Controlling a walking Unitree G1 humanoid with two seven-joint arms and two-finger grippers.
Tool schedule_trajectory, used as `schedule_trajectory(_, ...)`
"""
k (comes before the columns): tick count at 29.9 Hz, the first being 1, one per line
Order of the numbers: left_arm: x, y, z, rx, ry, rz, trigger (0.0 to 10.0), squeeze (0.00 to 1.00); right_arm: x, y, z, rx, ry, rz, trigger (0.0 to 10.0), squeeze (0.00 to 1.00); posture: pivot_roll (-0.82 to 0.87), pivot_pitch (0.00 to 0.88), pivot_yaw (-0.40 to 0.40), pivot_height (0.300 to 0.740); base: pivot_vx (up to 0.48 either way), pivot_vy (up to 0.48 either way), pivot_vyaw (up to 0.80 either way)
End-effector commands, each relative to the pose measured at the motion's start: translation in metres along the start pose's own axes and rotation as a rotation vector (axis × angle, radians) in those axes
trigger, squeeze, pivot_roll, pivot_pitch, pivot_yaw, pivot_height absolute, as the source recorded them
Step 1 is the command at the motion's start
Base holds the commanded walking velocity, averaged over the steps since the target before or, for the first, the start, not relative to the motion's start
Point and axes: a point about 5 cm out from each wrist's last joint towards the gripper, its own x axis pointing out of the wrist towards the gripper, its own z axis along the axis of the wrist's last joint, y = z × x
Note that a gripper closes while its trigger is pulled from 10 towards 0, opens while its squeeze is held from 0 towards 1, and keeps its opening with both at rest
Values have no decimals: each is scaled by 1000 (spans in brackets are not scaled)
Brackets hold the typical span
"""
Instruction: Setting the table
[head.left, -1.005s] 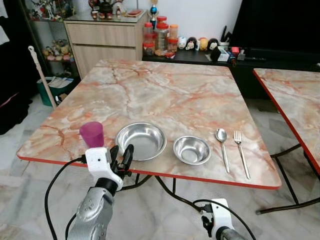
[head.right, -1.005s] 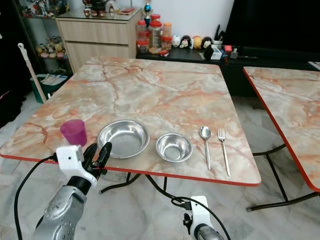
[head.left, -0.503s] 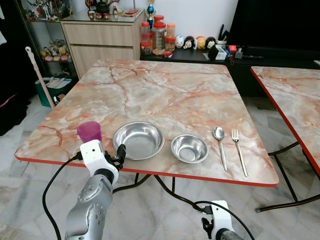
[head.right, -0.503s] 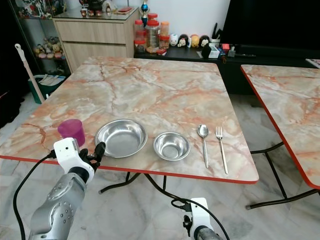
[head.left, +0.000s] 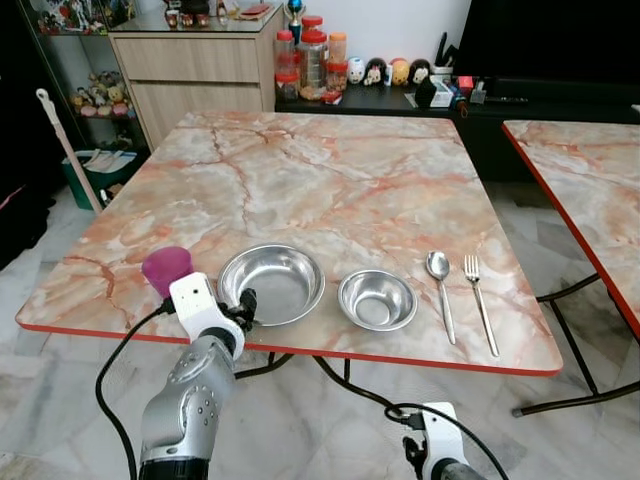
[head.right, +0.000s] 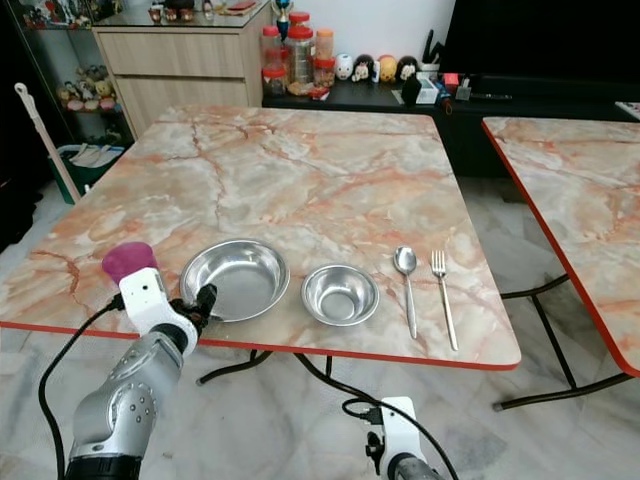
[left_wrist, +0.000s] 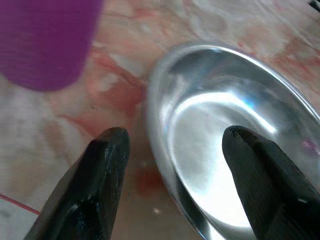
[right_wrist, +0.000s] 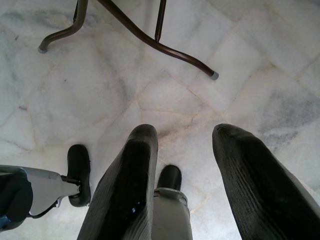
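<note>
On the marble table (head.left: 330, 180) near its front edge stand a purple cup (head.left: 166, 268), a large steel bowl (head.left: 272, 283), a small steel bowl (head.left: 377, 299), a spoon (head.left: 440, 280) and a fork (head.left: 478, 300), in a row. My left gripper (head.left: 245, 305) is at the large bowl's near left rim. In the left wrist view it is open (left_wrist: 172, 137), one finger outside the large bowl (left_wrist: 235, 125) and one over its inside, with the cup (left_wrist: 45, 40) just beside. My right gripper (right_wrist: 185, 132) hangs open over the floor.
A second marble table (head.left: 590, 180) stands to the right across a narrow gap. Behind are a wooden sideboard (head.left: 190, 70), jars (head.left: 312, 60) and figurines on a dark low shelf. A stick (head.left: 65, 140) leans at the left. Metal table legs (right_wrist: 150, 40) cross the tiled floor.
My left gripper has moved down to the large bowl's rim. The view has shifted a little as the camera moved. The tableware has stayed put.
</note>
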Motion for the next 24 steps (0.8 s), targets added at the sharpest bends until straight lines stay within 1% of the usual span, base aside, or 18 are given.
schedule_trajectory(1, 2, 0, 5, -10, -10, 34, 10000, 0, 1, 0, 4, 22, -15, -2, 10000, 0, 14, 0, 2, 732, 0, 0, 0)
schedule_trajectory(3, 2, -1, 7, 2, -7, 33, 10000, 0, 0, 0, 3, 26, -13, -3, 10000, 0, 16, 0, 1, 732, 0, 0, 0)
schedule_trajectory(4, 3, -1, 5, 7, 10, 41, 10000, 0, 0, -1, 2, 27, -11, -3, 10000, 0, 16, 0, 2, 732, 0, 0, 0)
schedule_trajectory(9, 4, -1, 2, -9, 43, 43, 10000, 0, 0, 0, 3, 31, -11, -4, 10000, 0, 17, 0, 1, 732, 0, 0, 0)
schedule_trajectory(10, 4, -1, 0, -10, 56, 42, 8980, 0, 0, 0, 3, 34, -12, -4, 10000, 0, 16, 0, 1, 732, 0, 0, 0)
schedule_trajectory(11, 4, -1, 0, -10, 56, 42, 8980, 0, 0, 0, 3, 34, -12, -4, 10000, 0, 16, 0, 1, 732, 0, 0, 0)
schedule_trajectory(12, 4, -1, -2, 3, 74, 39, 9569, 0, 0, 0, 3, 35, -12, -4, 10000, 0, 17, 0, 0, 732, 0, 0, 0)
schedule_trajectory(13, 4, 0, -2, 8, 80, 39, 9569, 0, 1, 0, 3, 35, -12, -3, 10000, 0, 17, 0, 0, 732, 0, 0, 0)
schedule_trajectory(14, 4, -1, -4, 10, 91, 35, 9255, 0, 0, 0, 3, 35, -12, -3, 10000, 0, 18, 0, 0, 732, 0, 0, 0)
schedule_trajectory(15, 3, 0, -5, 11, 99, 36, 4392, 0, 0, 0, 3, 36, -12, -3, 10000, 0, 19, 0, 0, 732, 0, 0, 0)
schedule_trajectory(17, 3, 0, -5, 11, 105, 37, 4392, 0, 0, 0, 3, 36, -12, -3, 10000, 0, 19, 0, 1, 732, 0, 0, 0)
schedule_trajectory(18, 3, 0, -6, 13, 106, 37, 1804, 0, 0, 0, 3, 36, -12, -2, 10000, 0, 21, 0, -2, 732, 0, 0, 0)
schedule_trajectory(19, 2, -1, -7, 15, 112, 36, 0, 0, 0, 0, 3, 36, -11, -1, 10000, 0, 20, 0, -2, 732, 0, 0, 0)
schedule_trajectory(24, 2, -1, -7, 22, 119, 35, 0, 0, 0, 1, 3, 36, -10, 2, 10000, 0, 21, 0, -2, 732, 0, 0, 0)
